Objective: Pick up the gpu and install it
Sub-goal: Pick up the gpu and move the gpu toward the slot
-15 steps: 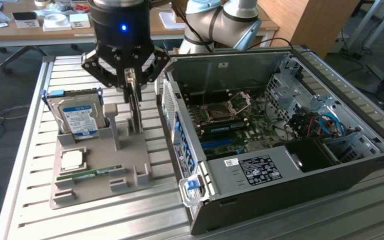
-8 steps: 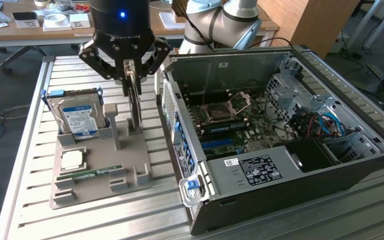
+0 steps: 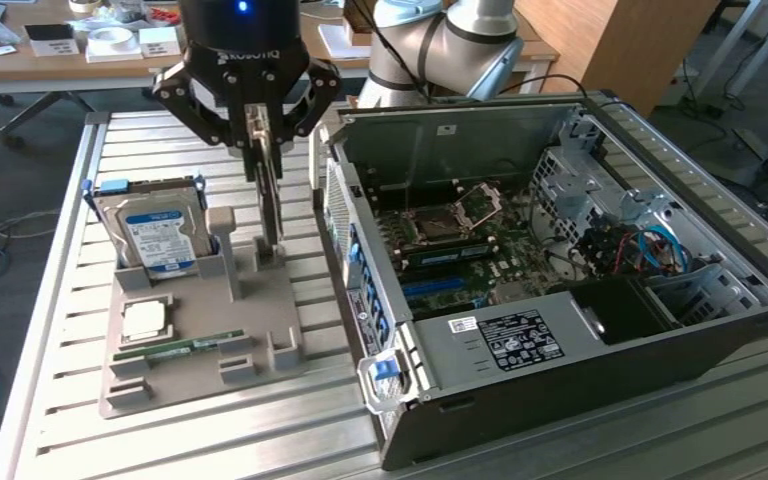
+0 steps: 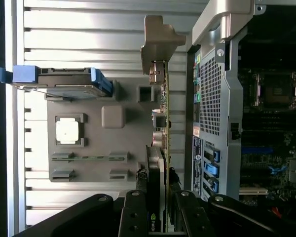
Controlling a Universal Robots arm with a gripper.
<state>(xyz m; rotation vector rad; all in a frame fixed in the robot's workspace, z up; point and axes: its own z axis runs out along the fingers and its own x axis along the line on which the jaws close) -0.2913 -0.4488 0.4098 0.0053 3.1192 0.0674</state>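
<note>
Tool (image 3: 263,128) sits in the upper left of the exterior view, its black fingers pointing straight down and clamped on the upper edge of the gpu (image 3: 269,200). The grey arm (image 3: 454,38) bends behind it at the top centre of that frame, with the wrist vertical above the desk (image 3: 57,300).

The gpu stands on edge with its long axis level. It is turned edge-on in the exterior view, so it reads as a thin dark strip hanging below the tool. Its lower edge reaches the rear upright of the grey holder (image 3: 197,375); whether it is seated there or just lifted clear cannot be told.

In the wrist view the tool (image 4: 158,200) grips the gpu (image 4: 163,123) from both faces, and the card runs away from the fingers (image 4: 133,210) as a narrow edge.

The gpu is between the hard drive (image 3: 157,235), in the holder toward the exterior view's left, and the open computer case (image 3: 598,350) on that view's right.
</note>
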